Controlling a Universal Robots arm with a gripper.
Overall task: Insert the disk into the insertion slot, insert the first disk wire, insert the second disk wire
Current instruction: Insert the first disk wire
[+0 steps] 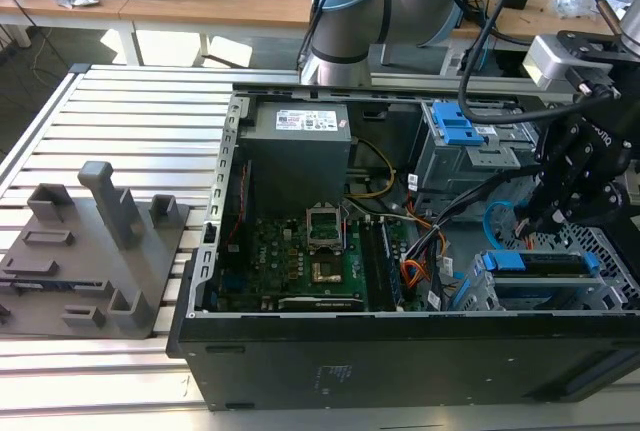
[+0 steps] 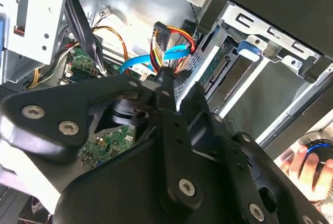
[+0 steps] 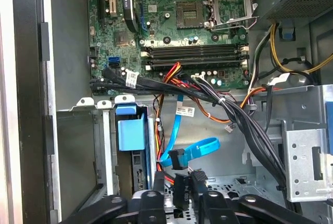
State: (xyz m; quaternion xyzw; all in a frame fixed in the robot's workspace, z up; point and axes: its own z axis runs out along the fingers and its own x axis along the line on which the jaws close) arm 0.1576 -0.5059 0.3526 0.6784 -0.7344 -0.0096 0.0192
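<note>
Jaws of the black gripper [image 3: 191, 177] are about half open and still closing. What they close on is covered by the fingers themselves, so I cannot tell whether a plug sits between them. They hang low inside the open black computer case [image 1: 400, 371], right at the back end of the drive bay.

The silver-grey hard drive in its bright blue plastic carrier, the disk [image 1: 545, 263], already lies in the light grey perforated sheet-metal cage, the insertion slot [image 1: 482, 289]. By the look of it, that first part is done.

The thin red-orange wire bundle, the first disk wire [image 2: 188, 38], curls down just beside the fingertips. The thin light-blue flat cable, the second disk wire [image 3: 200, 148], loops close above them, and its small dark plug [image 3: 178, 158] lies loose just beside the gripper in the first wrist view.

I judge the work to be at the wiring of the disk. Doing it well means keeping the plug square to the drive's rear edge and pushing straight along the drive's length. The blue loop should stay clear of the fingers, and no sideways pull should drag on the bundle.
</note>
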